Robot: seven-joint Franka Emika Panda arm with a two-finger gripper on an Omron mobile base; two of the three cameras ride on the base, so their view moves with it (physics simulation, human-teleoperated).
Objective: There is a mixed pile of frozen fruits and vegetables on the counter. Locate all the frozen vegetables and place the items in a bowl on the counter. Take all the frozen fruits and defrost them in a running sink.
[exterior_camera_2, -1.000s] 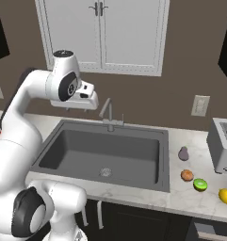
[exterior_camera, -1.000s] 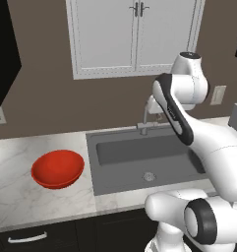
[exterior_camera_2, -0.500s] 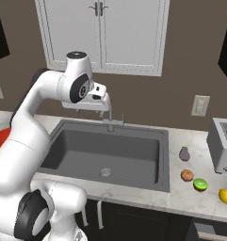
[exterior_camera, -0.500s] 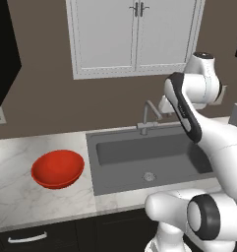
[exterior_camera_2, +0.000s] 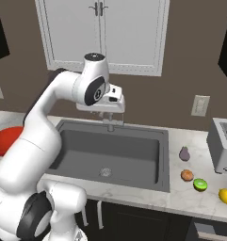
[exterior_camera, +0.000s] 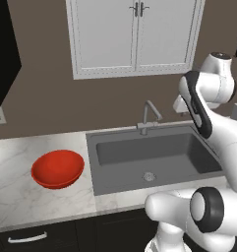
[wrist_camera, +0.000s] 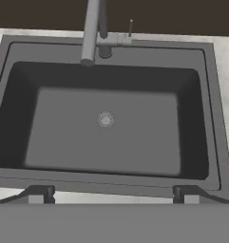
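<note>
Sink (wrist_camera: 106, 137) dark grey, rectangular, round metal drain (wrist_camera: 105, 119), angled faucet (wrist_camera: 90, 31)

Arm raised high, jaws spread wide, empty.

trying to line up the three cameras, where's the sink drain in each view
Left base view: the drain sits right of centre, low on the sink floor.
Right base view: the drain lies left of centre, below the arm's wrist.
Hand view: the drain is near the middle, slightly left.
Shared landmark: the faucet stands at the basin's back rim, behind the drain.
</note>
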